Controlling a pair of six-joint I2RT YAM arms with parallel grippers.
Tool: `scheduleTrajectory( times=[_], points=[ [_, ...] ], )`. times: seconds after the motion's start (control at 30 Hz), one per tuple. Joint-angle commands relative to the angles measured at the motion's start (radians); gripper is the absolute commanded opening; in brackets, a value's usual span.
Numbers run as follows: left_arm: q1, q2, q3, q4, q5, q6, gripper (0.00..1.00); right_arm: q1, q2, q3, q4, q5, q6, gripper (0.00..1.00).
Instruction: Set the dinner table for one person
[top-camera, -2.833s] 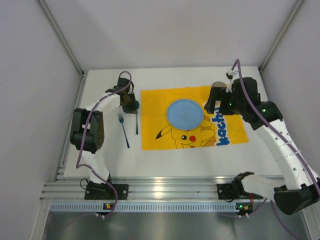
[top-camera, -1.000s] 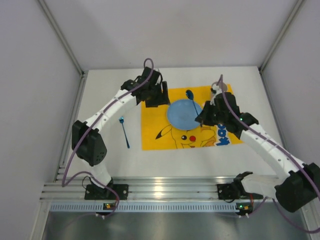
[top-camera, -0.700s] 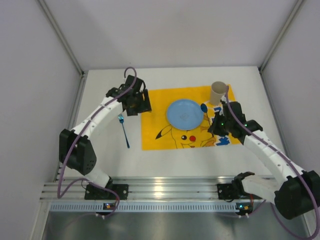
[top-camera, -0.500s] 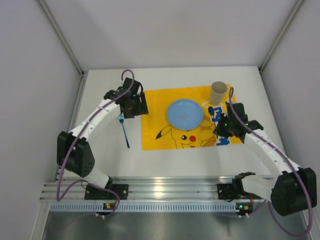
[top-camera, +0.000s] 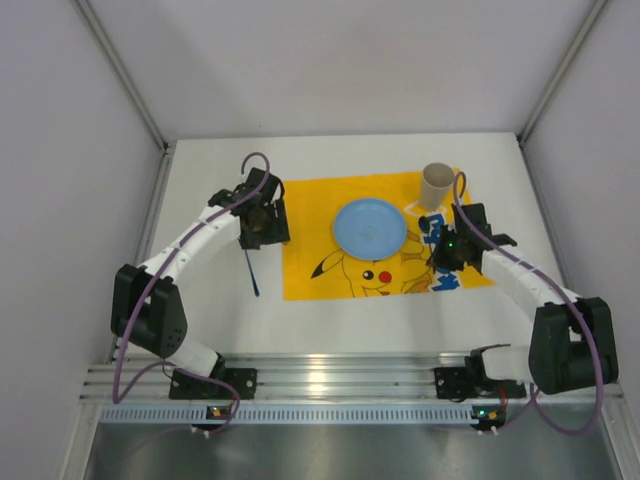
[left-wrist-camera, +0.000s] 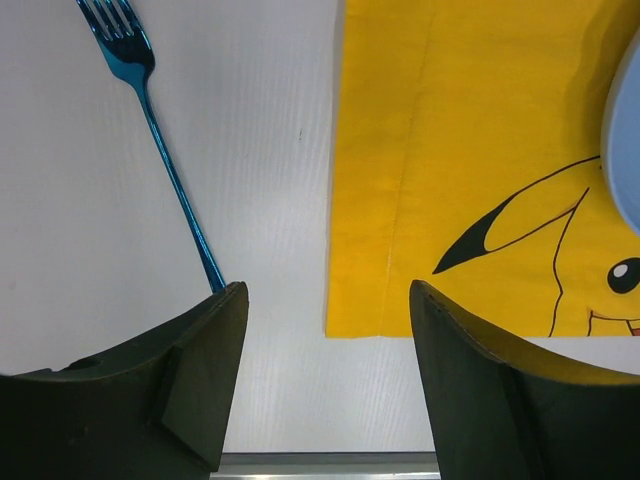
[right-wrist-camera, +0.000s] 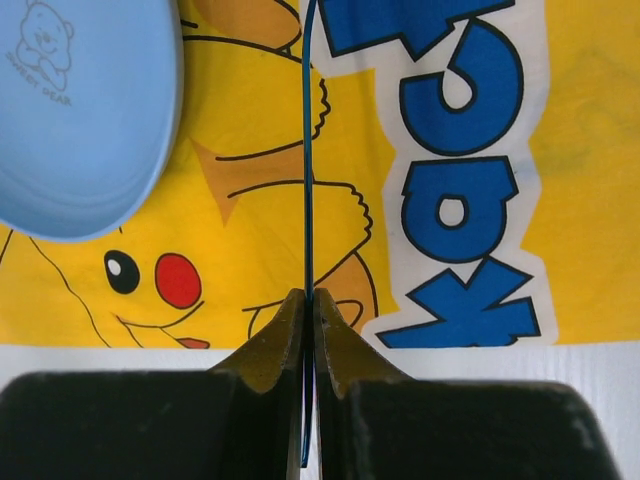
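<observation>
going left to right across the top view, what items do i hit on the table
fork → blue plate → cup. The right tool is shut on a thin blue utensil, so it is left out.

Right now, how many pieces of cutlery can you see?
2: a blue fork on the table left of the mat; a blue utensil in the right pincer. More may be hidden.

Yellow Pikachu-print mat (top-camera: 305, 215): flat on the desk (top-camera: 220, 310). Light-blue plate (top-camera: 369, 225): on the mat. Beige cup (top-camera: 436, 185): upright at the plate's 2 o'clock. Blue fork (top-camera: 252, 275): off the mat, at its 9 o'clock.
</observation>
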Motion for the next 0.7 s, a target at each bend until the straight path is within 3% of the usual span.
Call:
scheduleTrajectory(
  times=[0.0, 0.17, 0.3, 0.33, 0.43, 0.67],
  points=[
    [0.007, -0.015, 0.003, -0.013, -0.032, 0.012, 0.71, -0.015, 0.039, 0.034, 0.093, -0.025, -0.015, 0.00],
    [0.007, 0.001, -0.014, -0.021, -0.053, 0.013, 0.70, -0.023, 0.107, 0.063, 0.070, -0.002, -0.020, 0.00],
    [0.007, 0.023, -0.052, -0.027, -0.079, 0.024, 0.70, -0.023, 0.125, 0.067, 0.053, 0.033, -0.035, 0.27],
    [0.007, 0.027, -0.058, -0.024, -0.081, 0.023, 0.70, -0.024, 0.127, 0.066, 0.051, 0.036, -0.035, 0.42],
    [0.011, 0.031, -0.083, -0.015, -0.087, 0.024, 0.70, -0.024, 0.124, 0.075, 0.028, 0.075, -0.048, 0.51],
    [0.044, 0.055, -0.095, -0.027, -0.130, 0.024, 0.70, -0.044, 0.067, 0.149, -0.113, 0.164, -0.084, 0.50]
  ],
)
